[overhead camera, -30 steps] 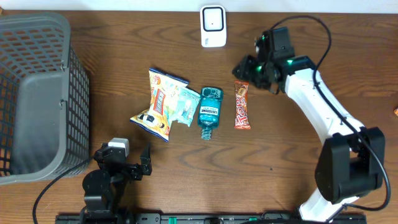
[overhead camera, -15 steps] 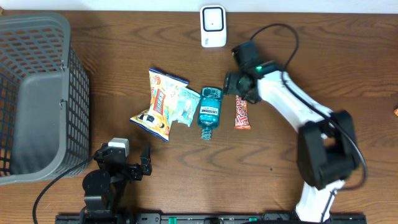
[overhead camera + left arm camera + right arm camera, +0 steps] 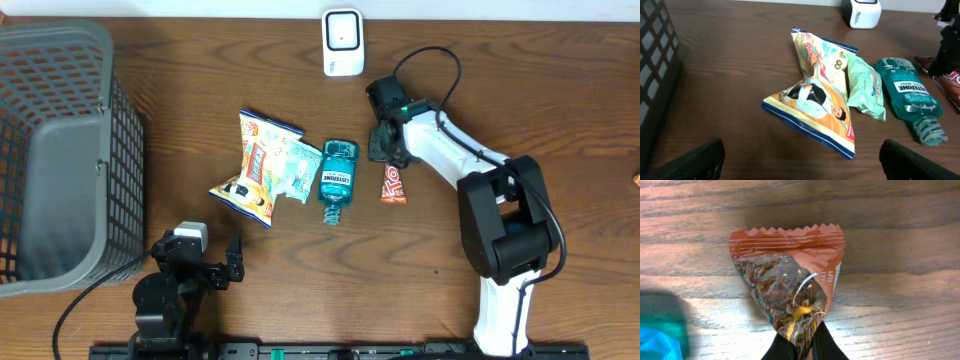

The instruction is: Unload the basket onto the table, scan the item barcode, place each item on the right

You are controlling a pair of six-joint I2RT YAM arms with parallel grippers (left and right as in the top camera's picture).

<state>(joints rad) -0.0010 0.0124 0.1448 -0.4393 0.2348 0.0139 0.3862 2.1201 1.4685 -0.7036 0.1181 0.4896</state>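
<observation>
Right tool [image 3: 799, 347] swung left and down onto the snack bar [image 3: 790, 275], now clamped on one end of its wrapper, bar on the counter [image 3: 450, 80] just right of the mouthwash bottle [image 3: 337, 178], scanner [image 3: 342, 42] at the far edge, left tool [image 3: 802, 160] spread wide apart at the near edge.

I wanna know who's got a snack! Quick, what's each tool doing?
Left tool: open, holding nothing.
Right tool: closed on the bar.
</observation>
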